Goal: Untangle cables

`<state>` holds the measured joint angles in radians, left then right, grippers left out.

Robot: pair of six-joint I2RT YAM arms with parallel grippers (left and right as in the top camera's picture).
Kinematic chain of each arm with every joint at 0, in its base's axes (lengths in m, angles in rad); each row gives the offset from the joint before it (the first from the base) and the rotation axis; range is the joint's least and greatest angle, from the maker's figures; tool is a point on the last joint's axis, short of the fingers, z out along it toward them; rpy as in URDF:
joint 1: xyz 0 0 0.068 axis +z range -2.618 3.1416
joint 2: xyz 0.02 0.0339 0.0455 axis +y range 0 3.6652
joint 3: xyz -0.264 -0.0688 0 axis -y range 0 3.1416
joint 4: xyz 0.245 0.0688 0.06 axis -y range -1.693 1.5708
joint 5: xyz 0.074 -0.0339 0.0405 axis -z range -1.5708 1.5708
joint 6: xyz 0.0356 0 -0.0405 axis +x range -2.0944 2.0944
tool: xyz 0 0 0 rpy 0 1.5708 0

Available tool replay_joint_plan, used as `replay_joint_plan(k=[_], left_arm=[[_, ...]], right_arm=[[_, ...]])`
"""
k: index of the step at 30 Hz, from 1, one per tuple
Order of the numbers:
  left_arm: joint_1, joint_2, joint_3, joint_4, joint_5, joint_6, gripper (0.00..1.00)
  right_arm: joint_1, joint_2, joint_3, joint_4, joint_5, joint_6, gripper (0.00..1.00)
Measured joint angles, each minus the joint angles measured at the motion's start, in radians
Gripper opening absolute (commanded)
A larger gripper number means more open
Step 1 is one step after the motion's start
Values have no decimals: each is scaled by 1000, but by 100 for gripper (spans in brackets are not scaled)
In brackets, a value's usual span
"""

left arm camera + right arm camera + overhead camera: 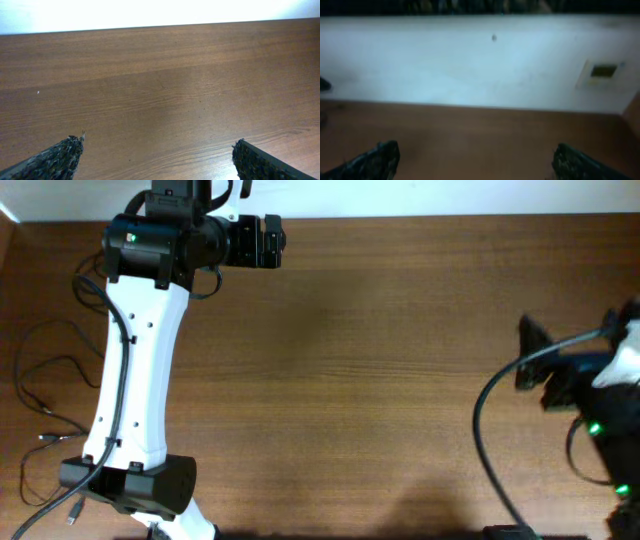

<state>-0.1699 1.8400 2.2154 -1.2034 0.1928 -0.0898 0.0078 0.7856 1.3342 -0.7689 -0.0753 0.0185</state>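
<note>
Though both arms are over the brown wooden counter (380, 380), neither one is touching the cables (40, 408). These lie as thin black loose loops at the far left edge of the counter, beside the white left arm (135, 370) on its outer side, with small silvery plug ends (45, 437) showing near the arm's base. From overhead I cannot tell whether the loops cross or knot one another. The left arm reaches from its base at the near edge up to the far edge, where the left claw (262, 242) points rightward, well apart from the cables. Its own camera shows the left claw (159, 141) spread wide, with one dark rough finger (55, 157) low on each side and only wood grain between them. The right claw (527, 355) sits near the right edge, pointing toward the far edge, with a thicker black cord (482, 410) from that arm curving beneath it. In its wrist view, which is blurred, the right claw (477, 146) is likewise spread apart and grips nothing, looking across the counter toward a pale wall (470, 65).
</note>
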Motion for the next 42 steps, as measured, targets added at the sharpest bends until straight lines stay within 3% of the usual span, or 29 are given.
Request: replay_joint_plan(k=[2, 6, 16, 30, 34, 38, 42], left_arm=[[0, 0, 0, -1, 1, 0, 99], [0, 0, 0, 1, 0, 0, 99], [0, 0, 0, 0, 0, 0, 99], [0, 0, 0, 0, 0, 0, 99], [0, 0, 0, -1, 1, 0, 99], [0, 0, 0, 0, -1, 0, 99], [0, 0, 0, 0, -2, 0, 99]], right_arm=[[-1, -90, -202, 37, -39, 0, 99], [-1, -106, -381, 174, -100, -8, 99], [-1, -108, -467, 208, -237, -205, 99], [-2, -137, -533, 224, -294, -312, 99], [-35, -342, -648, 267, -294, -319, 99], [-41, -612, -881, 426, -289, -328, 99], [-42, -751, -1090, 585, -288, -333, 99]])
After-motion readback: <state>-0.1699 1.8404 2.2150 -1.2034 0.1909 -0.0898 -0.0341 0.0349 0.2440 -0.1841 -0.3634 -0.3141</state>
